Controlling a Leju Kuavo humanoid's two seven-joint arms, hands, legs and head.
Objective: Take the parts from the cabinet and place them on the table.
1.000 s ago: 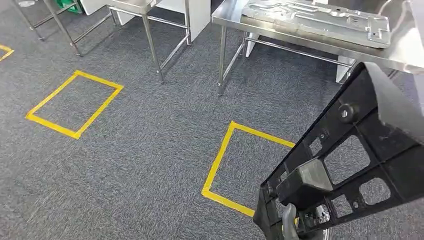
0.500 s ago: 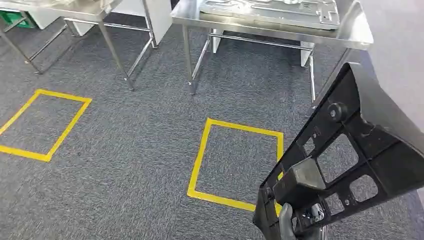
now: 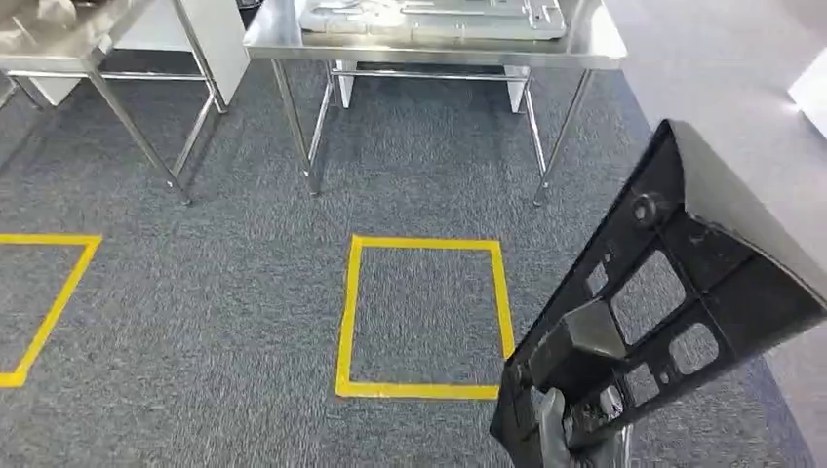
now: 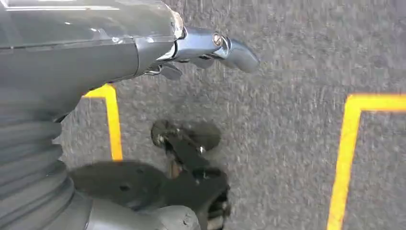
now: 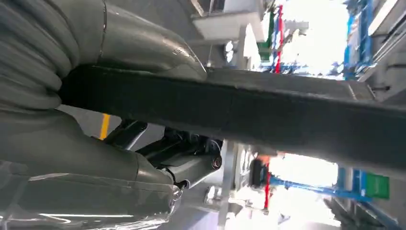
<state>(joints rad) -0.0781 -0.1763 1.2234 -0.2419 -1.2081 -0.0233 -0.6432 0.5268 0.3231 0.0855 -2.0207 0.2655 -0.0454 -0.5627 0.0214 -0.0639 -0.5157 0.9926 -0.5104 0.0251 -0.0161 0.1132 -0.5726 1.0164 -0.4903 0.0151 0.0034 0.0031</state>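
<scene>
A large black plastic part (image 3: 673, 292) with cut-out windows stands tilted at the lower right of the head view. My right hand (image 3: 558, 437) grips its lower end from below. In the right wrist view the part's dark edge (image 5: 287, 115) runs across between the thumb and the fingers (image 5: 191, 165) of my right hand (image 5: 119, 158). A steel table (image 3: 429, 54) stands ahead, beyond a yellow tape square (image 3: 424, 390) on the carpet. My left hand (image 4: 191, 52) hangs over the floor, holding nothing, its thumb stretched out.
A flat silver metal panel (image 3: 429, 15) lies on the steel table. A second steel table (image 3: 59, 49) stands to the left. Another yellow tape outline (image 3: 49, 302) marks the grey carpet at the left edge. Paler floor (image 3: 722, 78) runs along the right.
The whole view has swung: the table and the yellow square have slid left and now face me squarely. The black part stays in my right hand.
</scene>
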